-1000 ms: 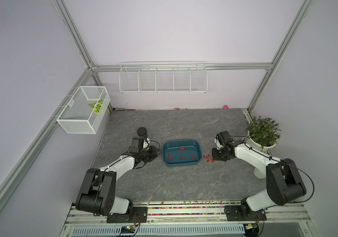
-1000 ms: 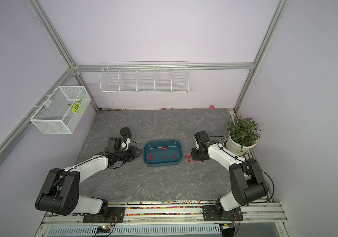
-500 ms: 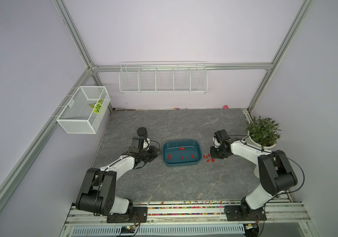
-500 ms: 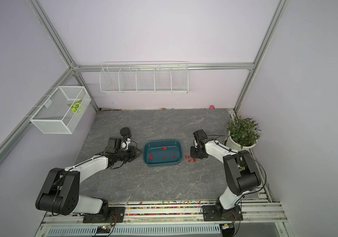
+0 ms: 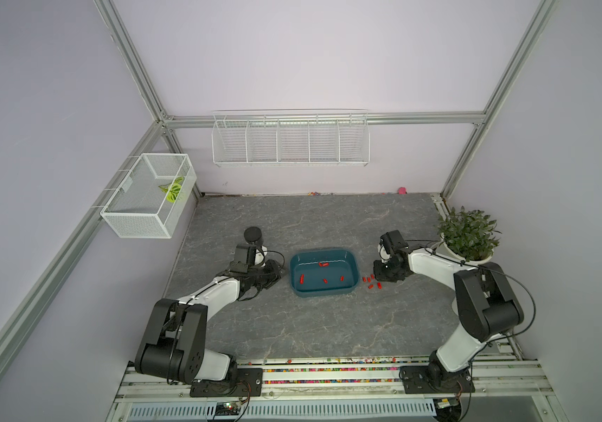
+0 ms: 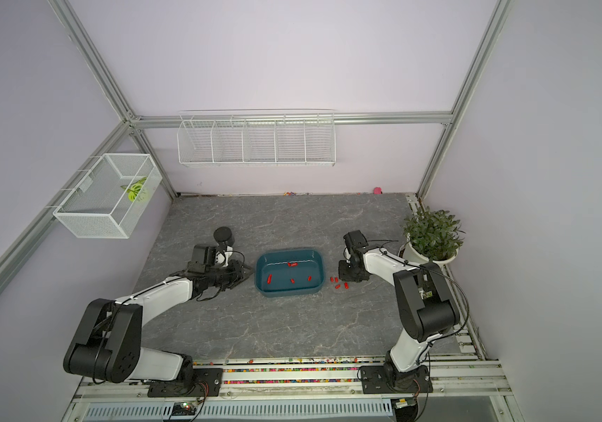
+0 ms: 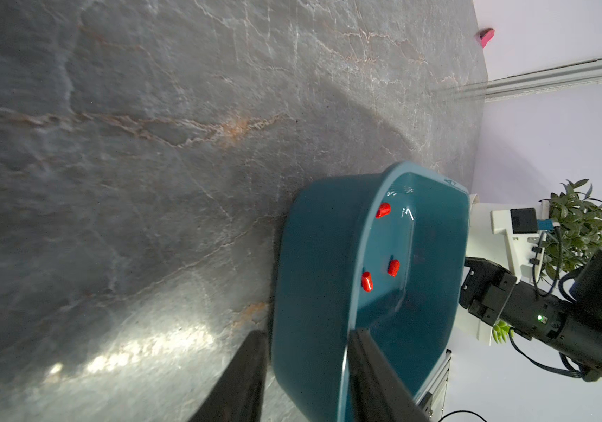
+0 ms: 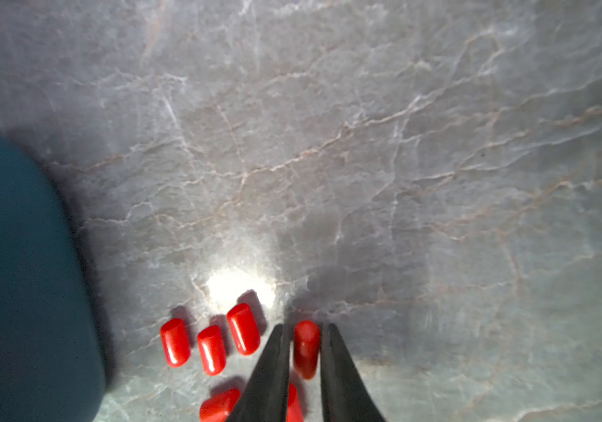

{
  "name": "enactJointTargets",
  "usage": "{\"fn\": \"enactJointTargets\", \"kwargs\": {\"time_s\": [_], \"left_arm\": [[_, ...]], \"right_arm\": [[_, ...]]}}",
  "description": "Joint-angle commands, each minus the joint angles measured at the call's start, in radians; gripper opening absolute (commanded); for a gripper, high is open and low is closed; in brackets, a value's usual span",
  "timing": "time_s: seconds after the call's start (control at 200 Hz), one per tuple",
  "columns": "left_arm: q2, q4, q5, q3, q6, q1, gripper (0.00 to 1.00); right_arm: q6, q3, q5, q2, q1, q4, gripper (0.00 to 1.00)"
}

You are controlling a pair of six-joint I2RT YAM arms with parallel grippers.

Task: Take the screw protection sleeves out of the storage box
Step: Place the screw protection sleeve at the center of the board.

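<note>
Drawn inward since a second ago: the elbow of the right arm (image 5: 434, 265). The right gripper has also come down and a little toward the box. Nothing else is seen to have shifted.

- Room: lilac walls (image 5: 292, 54), edged by aluminium frame posts (image 5: 129, 60).
- Table (image 5: 310, 329): a grey slab with pale veining.
- Rear basket (image 5: 290, 140): white wire, divided into compartments, hung on the back wall.
- Side basket (image 5: 138, 215): white mesh, hung on the left wall, with a green leaf (image 5: 172, 190) inside.
- Plant (image 5: 467, 234): potted, set at the table's right edge.
- Storage box (image 5: 323, 292): placed mid-table, its long axis running left to right in both top views.
- Left gripper (image 7: 307, 336): held at the box's left end, part open, nothing gripped.
- Right gripper (image 8: 305, 329): lowered to the table just right of the box, jaws only narrowly parted, nothing gripped.
- Cup (image 5: 253, 235): black, stood behind the left gripper.
- Screw protection sleeves (image 5: 301, 279): at least five are counted on the box floor, pointing various ways. The others are clustered on the table between box and right gripper. One is laid between the fingertips, its long axis parallel to them.
- Beads (image 5: 328, 369): multicoloured, strewn along the front rail.
</note>
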Motion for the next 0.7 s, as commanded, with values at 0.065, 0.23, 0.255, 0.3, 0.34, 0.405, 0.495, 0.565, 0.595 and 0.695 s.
{"fn": "enactJointTargets", "kwargs": {"time_s": [0.065, 0.23, 0.255, 0.3, 0.34, 0.405, 0.495, 0.565, 0.595, 0.695], "left_arm": [[0.012, 0.003, 0.008, 0.026, 0.012, 0.005, 0.43], [0.012, 0.002, 0.008, 0.026, 0.013, 0.006, 0.43], [0.012, 0.002, 0.007, 0.026, 0.013, 0.005, 0.43], [0.011, 0.001, 0.008, 0.026, 0.013, 0.005, 0.43], [0.012, 0.001, 0.008, 0.026, 0.012, 0.005, 0.43], [0.010, 0.001, 0.007, 0.026, 0.013, 0.005, 0.43], [0.009, 0.003, 0.008, 0.025, 0.012, 0.006, 0.43], [0.010, 0.005, 0.008, 0.025, 0.011, 0.005, 0.43], [0.010, 0.005, 0.009, 0.025, 0.010, 0.005, 0.43], [0.009, 0.005, 0.011, 0.025, 0.012, 0.005, 0.43]], "right_arm": [[-0.013, 0.015, 0.000, 0.004, -0.007, -0.013, 0.29], [-0.019, 0.026, 0.001, -0.013, -0.007, -0.029, 0.32], [-0.019, 0.028, 0.000, -0.018, -0.007, -0.034, 0.32], [-0.019, 0.032, -0.003, -0.032, -0.007, -0.039, 0.32], [-0.021, 0.036, -0.007, -0.049, -0.007, -0.047, 0.33], [-0.027, 0.041, -0.024, -0.079, -0.007, -0.059, 0.33], [-0.034, 0.051, -0.054, -0.126, -0.007, -0.076, 0.33], [-0.040, 0.064, -0.081, -0.165, -0.005, -0.092, 0.34], [-0.041, 0.071, -0.099, -0.183, -0.003, -0.098, 0.34], [-0.054, 0.095, -0.181, -0.232, 0.006, -0.102, 0.34]]}}
